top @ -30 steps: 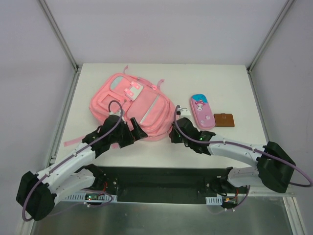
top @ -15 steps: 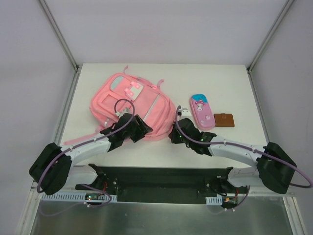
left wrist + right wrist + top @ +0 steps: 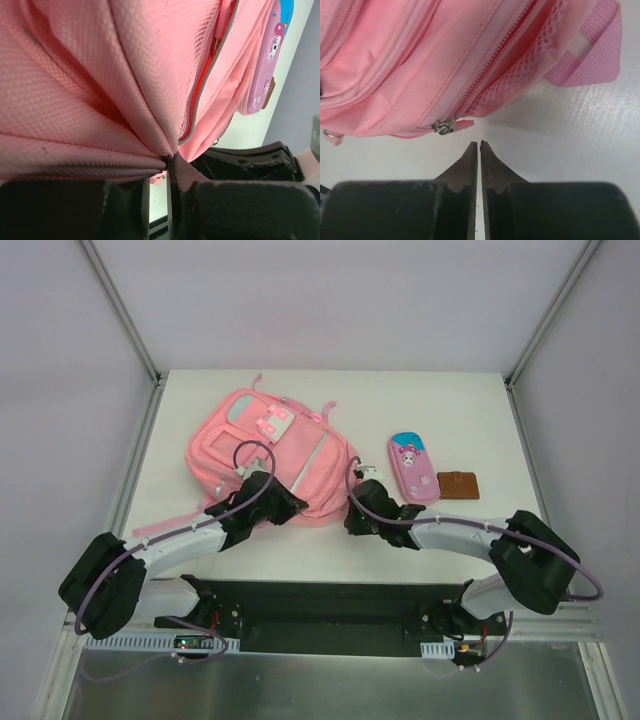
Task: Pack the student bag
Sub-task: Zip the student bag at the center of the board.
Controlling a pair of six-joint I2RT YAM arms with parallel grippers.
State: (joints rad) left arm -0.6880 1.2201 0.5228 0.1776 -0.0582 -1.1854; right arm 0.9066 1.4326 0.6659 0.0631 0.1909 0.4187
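on the white table left tool pinches student bag, right tool closed, empty.

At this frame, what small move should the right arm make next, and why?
Probably open the right gripper and ease it forward onto the zip pull. Its jaws are shut on nothing, with the tips just short of the pull and slightly to one side. The left gripper pinches a fold of the student bag, seemingly bracing it for unzipping.

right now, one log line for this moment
left gripper: shut on student bag edge | right gripper: shut, empty, just short of zip pull | pencil case: outside bag
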